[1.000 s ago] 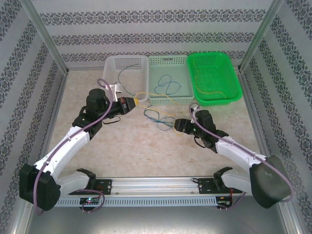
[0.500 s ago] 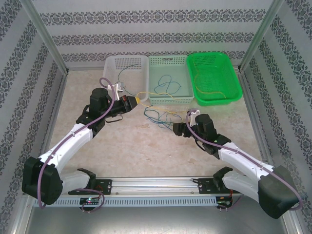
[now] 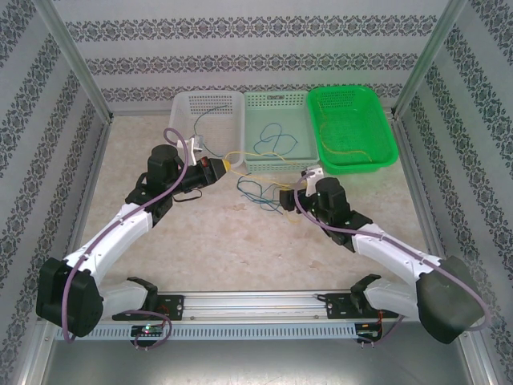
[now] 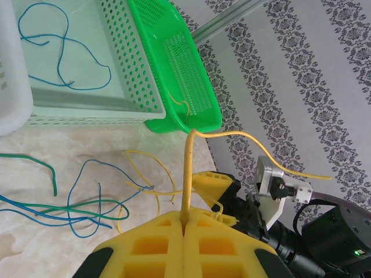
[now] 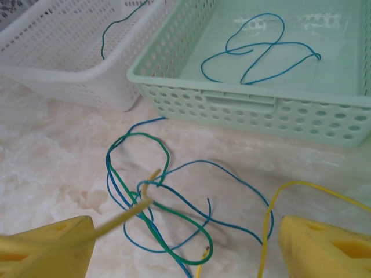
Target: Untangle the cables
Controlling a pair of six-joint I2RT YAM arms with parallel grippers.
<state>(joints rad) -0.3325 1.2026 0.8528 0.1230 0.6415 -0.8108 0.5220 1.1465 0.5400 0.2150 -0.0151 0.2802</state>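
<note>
Left claw (image 4: pixel 184 219) is clamped on a yellow cable (image 4: pixel 188 168) near the front wall of the pale green basket (image 5: pixel 249 107). Right claw (image 5: pixel 185 243), jaws wide apart, hangs over tangled blue, green and yellow cables (image 5: pixel 153 200) on open desk (image 3: pixel 208 241) just before that wall.

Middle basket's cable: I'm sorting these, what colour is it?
The cable is blue; right wrist view.
</note>
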